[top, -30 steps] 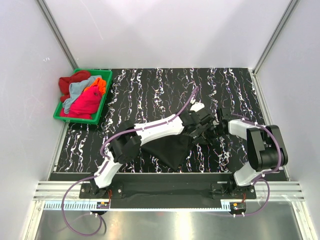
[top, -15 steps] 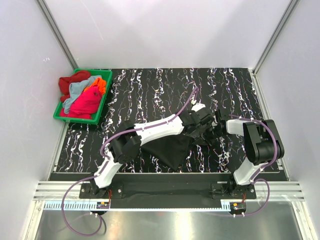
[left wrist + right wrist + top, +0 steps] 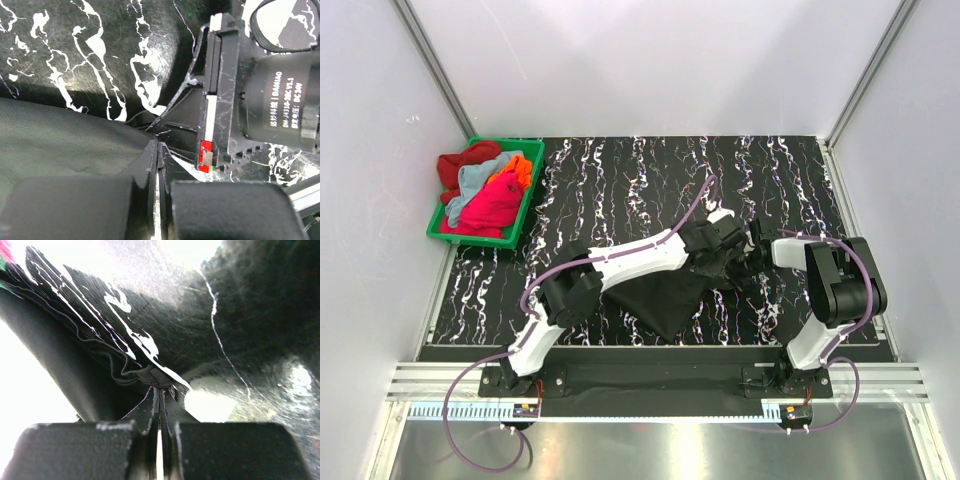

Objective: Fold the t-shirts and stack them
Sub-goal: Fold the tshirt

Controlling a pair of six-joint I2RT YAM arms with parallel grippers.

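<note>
A black t-shirt (image 3: 665,295) lies bunched on the marbled table, near centre front. My left gripper (image 3: 728,252) is shut on its right edge; in the left wrist view the cloth (image 3: 65,145) runs into the closed jaws of the left gripper (image 3: 158,147). My right gripper (image 3: 748,255) faces the left one, almost touching it, and is shut on a fold of the same black cloth (image 3: 152,375); the right gripper (image 3: 160,390) has its jaws pressed together. Red, light blue, orange and pink t-shirts (image 3: 490,190) lie heaped in the green bin.
The green plastic bin (image 3: 523,212) stands at the table's far left. White walls with metal corner posts close in the table on three sides. The right arm's wrist motor (image 3: 280,95) fills the right of the left wrist view, very close.
The left gripper and the shirt have stayed practically still. The right arm's elbow has drawn in leftward.
</note>
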